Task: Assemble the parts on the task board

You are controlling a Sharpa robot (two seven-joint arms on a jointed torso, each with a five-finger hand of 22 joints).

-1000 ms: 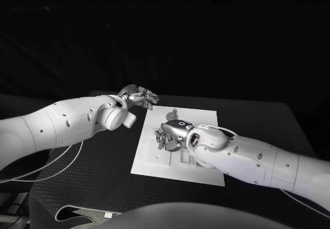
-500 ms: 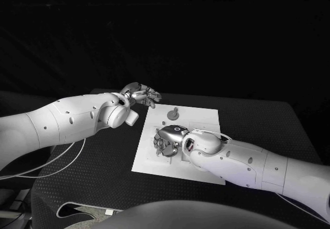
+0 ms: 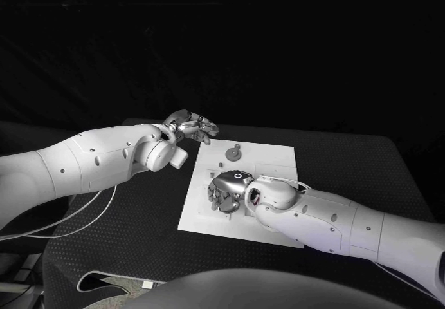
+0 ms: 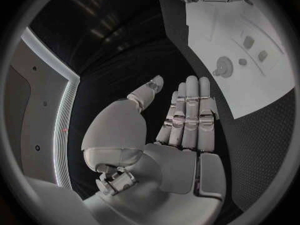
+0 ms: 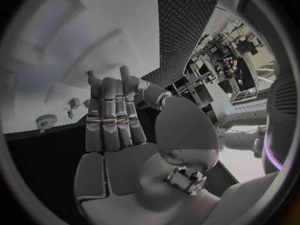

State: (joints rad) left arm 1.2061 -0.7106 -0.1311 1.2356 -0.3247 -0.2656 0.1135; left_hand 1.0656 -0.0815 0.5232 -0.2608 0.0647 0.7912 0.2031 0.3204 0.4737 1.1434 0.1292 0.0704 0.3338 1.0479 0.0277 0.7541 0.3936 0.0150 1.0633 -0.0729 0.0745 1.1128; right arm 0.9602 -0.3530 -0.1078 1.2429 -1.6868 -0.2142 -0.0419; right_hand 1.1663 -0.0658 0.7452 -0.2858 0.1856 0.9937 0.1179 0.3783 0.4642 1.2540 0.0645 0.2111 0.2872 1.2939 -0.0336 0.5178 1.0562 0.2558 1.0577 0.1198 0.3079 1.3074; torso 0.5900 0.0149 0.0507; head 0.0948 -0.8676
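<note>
The right hand [image 3: 226, 190] was down at the task board [image 3: 274, 158], fingers curled around a part. A round part [image 3: 233, 153] lay off to the hand's far side. The left hand [image 3: 190, 128] hung empty, fingers extended, just off the board's far corner.

Both arms are smooth, glossy white shells built of rounded segments, dotted with small dark screw holes, and a thin pale cable [image 3: 88, 215] loops under the left arm. Each ends in a silver metallic hand, left hand [image 3: 190, 127] and right hand [image 3: 226, 188], with segmented fingers and grey padded palms.
</note>
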